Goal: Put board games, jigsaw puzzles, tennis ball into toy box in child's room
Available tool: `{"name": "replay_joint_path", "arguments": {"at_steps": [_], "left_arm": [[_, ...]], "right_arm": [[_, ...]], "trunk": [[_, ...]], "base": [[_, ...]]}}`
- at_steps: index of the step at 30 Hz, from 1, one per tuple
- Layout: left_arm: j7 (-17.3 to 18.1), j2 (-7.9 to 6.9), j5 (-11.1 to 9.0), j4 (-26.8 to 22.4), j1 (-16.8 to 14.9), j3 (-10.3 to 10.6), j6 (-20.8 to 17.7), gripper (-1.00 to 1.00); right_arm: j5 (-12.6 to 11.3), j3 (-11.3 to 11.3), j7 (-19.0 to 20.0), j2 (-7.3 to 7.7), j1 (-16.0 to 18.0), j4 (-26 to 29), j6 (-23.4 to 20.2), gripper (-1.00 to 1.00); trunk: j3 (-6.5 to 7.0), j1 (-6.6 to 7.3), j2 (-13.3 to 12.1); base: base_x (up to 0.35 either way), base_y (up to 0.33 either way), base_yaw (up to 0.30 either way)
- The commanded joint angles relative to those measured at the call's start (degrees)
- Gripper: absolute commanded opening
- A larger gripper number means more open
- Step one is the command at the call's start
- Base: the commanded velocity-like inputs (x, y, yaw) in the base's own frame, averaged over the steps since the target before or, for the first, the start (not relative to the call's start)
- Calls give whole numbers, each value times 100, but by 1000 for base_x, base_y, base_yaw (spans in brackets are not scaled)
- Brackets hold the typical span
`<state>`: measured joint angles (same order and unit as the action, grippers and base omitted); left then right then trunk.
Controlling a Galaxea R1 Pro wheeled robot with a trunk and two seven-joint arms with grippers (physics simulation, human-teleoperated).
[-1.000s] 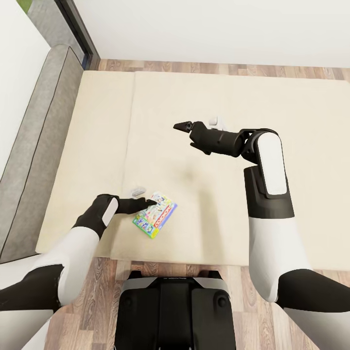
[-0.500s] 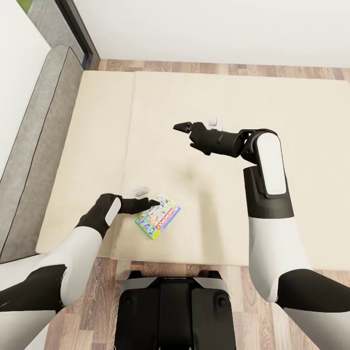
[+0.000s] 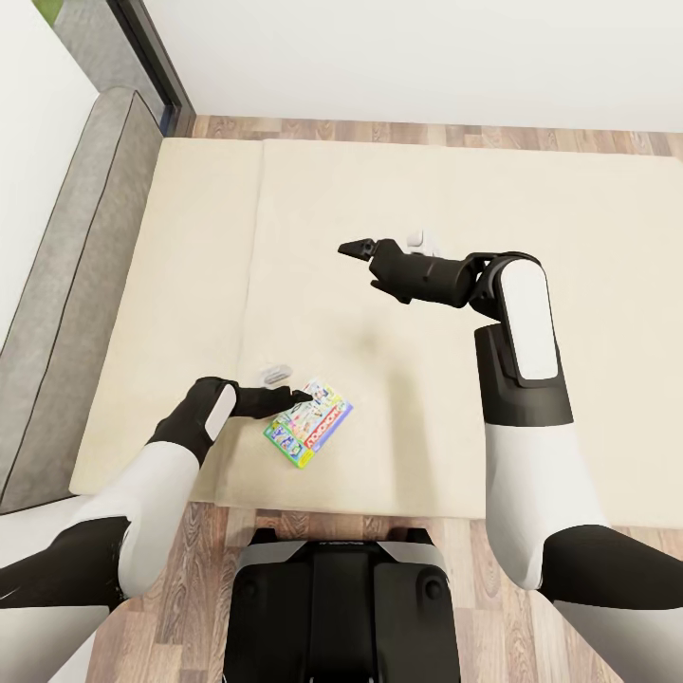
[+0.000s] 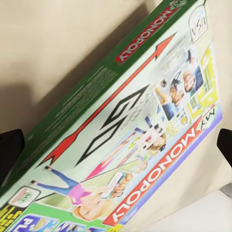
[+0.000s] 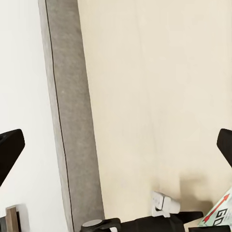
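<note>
A white-green board game (image 3: 310,424) with a red Monopoly logo lies near the front edge of the beige bed (image 3: 455,171). My left gripper (image 3: 289,398) is open and low at the box's left end, fingertips to either side over it. In the left wrist view the box (image 4: 125,125) lies diagonally between the spread fingers (image 4: 9,152). My right gripper (image 3: 357,248) hangs open above the middle of the mattress, holding nothing. The right wrist view looks along the mattress (image 5: 159,72) and catches a corner of the box (image 5: 222,212).
The bed's grey padded frame (image 3: 66,285) runs along the left side, against a white wall. Wood floor (image 3: 427,133) shows beyond the bed's far edge and in front of it, beside my base (image 3: 337,607). A dark door frame (image 3: 152,57) stands at the top left.
The left gripper has edged to the right and the Monopoly box has slid and turned slightly to the right with it. The right arm has stayed still.
</note>
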<state>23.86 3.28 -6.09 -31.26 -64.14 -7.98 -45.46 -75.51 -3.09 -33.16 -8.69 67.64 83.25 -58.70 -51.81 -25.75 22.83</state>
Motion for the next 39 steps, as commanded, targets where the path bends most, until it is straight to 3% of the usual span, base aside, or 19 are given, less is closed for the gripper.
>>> {"name": "replay_joint_path", "arguments": {"at_steps": [1, 22, 39], "left_arm": [[-4, 6, -24, -3, -2, -37, -45, 100], [-4, 6, -24, -1, -3, -37, -25, 100], [-4, 8, -25, -2, -2, -37, -17, 100]], "right_arm": [[-52, 2, -59, -2, 4, 5, -10, 100], [-52, 2, -65, -2, 3, 7, -10, 100], [-52, 2, -66, -2, 2, -1, -10, 100]], "trunk": [[-6, -3, 9], [-6, -3, 9], [-6, -3, 9]], "base": [[0, 0, 0], [0, -1, 0], [-25, -144, 0]]}}
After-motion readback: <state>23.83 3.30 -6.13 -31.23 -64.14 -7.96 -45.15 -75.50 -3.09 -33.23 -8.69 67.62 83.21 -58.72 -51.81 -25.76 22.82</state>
